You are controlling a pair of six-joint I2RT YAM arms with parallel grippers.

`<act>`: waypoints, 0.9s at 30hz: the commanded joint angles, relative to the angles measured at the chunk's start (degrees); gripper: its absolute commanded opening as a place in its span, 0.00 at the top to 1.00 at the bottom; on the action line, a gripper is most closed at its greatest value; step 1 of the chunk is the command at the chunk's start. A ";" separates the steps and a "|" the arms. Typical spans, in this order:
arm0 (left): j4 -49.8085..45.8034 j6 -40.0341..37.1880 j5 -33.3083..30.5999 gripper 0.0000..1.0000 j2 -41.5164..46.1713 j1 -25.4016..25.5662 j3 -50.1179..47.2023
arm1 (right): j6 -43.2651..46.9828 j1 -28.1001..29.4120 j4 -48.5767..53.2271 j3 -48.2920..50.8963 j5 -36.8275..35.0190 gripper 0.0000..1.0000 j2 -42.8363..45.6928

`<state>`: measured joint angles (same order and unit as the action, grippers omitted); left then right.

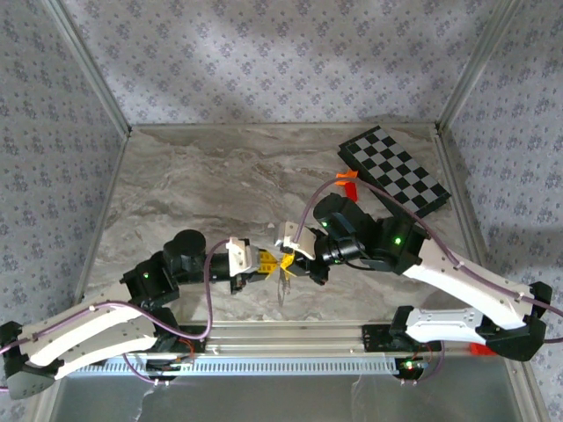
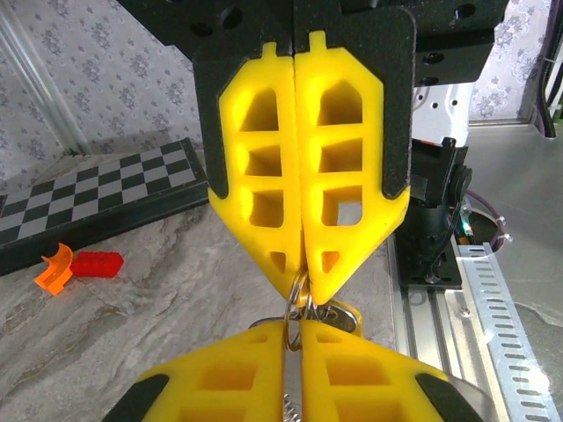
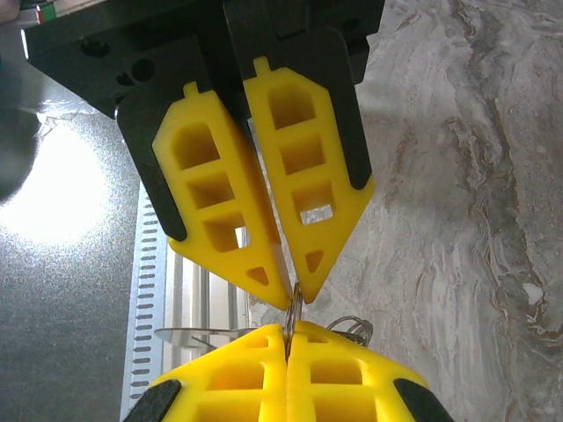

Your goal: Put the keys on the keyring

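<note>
My two grippers meet tip to tip over the near middle of the table. The left gripper (image 1: 274, 262) is closing and the right gripper (image 1: 291, 261) pinches the keyring (image 1: 283, 276), a thin silvery loop standing on edge between them. In the left wrist view, the left gripper (image 2: 296, 329) is closing on the keyring (image 2: 299, 303) with a small gap, and the right gripper (image 2: 304, 283) bites it from above. A short chain (image 2: 291, 407) runs down between my left fingers. The key (image 2: 343, 316), silvery with a yellow head, hangs just behind. In the right wrist view, the right gripper (image 3: 288, 331) clamps the keyring (image 3: 295, 304) under the left gripper (image 3: 296, 294).
A black-and-white chessboard (image 1: 394, 169) lies at the back right, with an orange piece (image 1: 347, 176) and a red block (image 2: 97, 264) beside it. A slotted metal rail (image 1: 290, 362) runs along the near edge under the arms. Patterned walls enclose the table.
</note>
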<state>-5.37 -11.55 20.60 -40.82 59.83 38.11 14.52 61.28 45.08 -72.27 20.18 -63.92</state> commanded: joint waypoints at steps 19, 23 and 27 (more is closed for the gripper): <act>13.64 5.09 4.49 1.00 2.85 0.28 -1.87 | -1.85 1.14 -13.06 6.37 -0.42 0.77 6.87; 18.01 6.30 5.57 1.00 2.63 0.28 -2.93 | -3.54 0.86 -17.74 9.33 -0.15 0.71 10.68; 21.42 7.60 6.59 1.00 2.19 0.28 -3.63 | -3.54 0.82 -18.48 10.21 -0.10 0.71 11.96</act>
<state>8.82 -5.85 24.91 -38.74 59.92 34.54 12.03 62.02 30.11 -62.92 19.75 -53.19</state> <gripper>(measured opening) 0.046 0.286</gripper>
